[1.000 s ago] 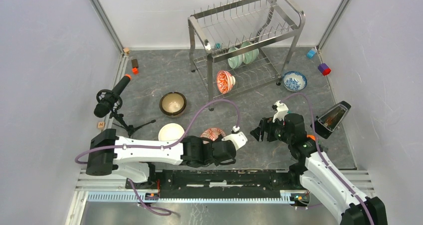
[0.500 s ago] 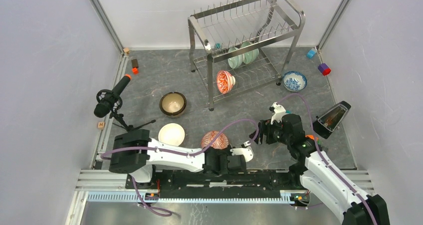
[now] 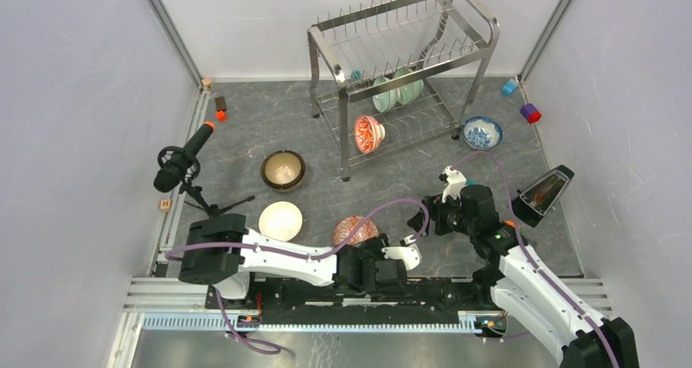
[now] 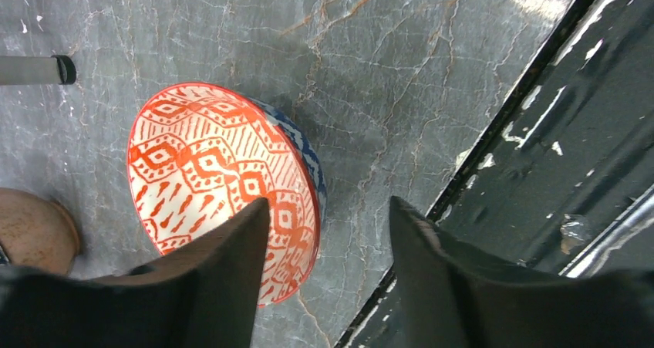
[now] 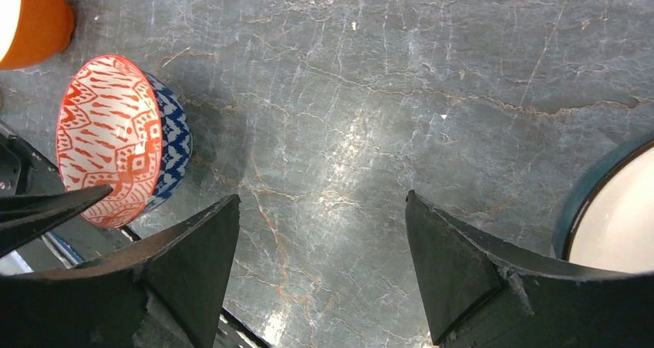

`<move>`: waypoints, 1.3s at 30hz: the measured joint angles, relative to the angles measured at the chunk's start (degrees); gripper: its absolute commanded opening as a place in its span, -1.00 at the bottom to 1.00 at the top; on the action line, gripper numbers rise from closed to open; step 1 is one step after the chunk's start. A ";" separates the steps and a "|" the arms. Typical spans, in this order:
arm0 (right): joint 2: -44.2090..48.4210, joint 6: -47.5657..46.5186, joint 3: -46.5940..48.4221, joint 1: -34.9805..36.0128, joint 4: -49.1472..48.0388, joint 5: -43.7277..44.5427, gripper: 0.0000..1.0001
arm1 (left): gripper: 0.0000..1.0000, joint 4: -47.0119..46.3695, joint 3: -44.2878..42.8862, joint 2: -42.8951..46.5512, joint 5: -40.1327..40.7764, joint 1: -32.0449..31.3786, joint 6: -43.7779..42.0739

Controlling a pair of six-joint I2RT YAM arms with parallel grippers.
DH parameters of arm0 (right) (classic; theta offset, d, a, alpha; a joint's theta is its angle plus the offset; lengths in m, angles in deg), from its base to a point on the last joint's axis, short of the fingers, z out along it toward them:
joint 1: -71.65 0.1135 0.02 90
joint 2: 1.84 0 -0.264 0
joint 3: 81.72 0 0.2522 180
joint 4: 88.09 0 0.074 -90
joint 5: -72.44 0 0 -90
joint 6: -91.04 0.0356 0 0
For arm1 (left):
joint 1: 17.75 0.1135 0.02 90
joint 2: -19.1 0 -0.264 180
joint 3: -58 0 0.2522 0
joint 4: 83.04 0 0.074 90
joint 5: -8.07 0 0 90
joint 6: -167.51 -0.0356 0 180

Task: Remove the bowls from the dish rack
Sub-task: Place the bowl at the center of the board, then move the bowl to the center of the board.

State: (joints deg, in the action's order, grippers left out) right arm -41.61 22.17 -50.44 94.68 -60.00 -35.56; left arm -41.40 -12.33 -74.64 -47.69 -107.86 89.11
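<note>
The steel wire dish rack stands at the back. Its lower tier holds two pale green bowls and a red-orange patterned bowl. A second red-orange patterned bowl rests on the table near the front rail. My left gripper is open over that bowl's near rim, one finger above its inside and one beyond it. My right gripper hangs open over bare table to the right. On the table lie a dark brown bowl, a white bowl and a blue-and-white bowl.
A microphone on a small tripod stands at the left. Small coloured blocks lie near the back corners. A dark wedge-shaped device sits right of my right arm. The black front rail runs just in front of the released bowl.
My left gripper carried the red-orange bowl a little toward the front rail, then opened and let it go on the table. The right gripper barely shifted.
</note>
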 measured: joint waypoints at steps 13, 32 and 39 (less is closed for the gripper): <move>-9.99 1.64 6.56 12.66 -3.13 3.15 0.64 | 0.99 -3.10 5.57 22.08 -0.20 -0.61 6.12; -37.64 1.46 24.26 29.14 -4.07 13.75 0.19 | 0.99 -11.56 27.06 56.78 11.69 -0.63 15.61; -42.95 0.70 27.67 30.32 -1.77 16.04 -0.01 | 0.99 -9.77 27.45 57.24 12.85 -0.63 18.12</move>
State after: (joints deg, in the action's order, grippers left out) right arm -84.56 22.87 -22.77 124.99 -61.77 -19.52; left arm -51.17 15.12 -17.39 -34.84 -108.49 107.23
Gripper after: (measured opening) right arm 0.530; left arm 0.993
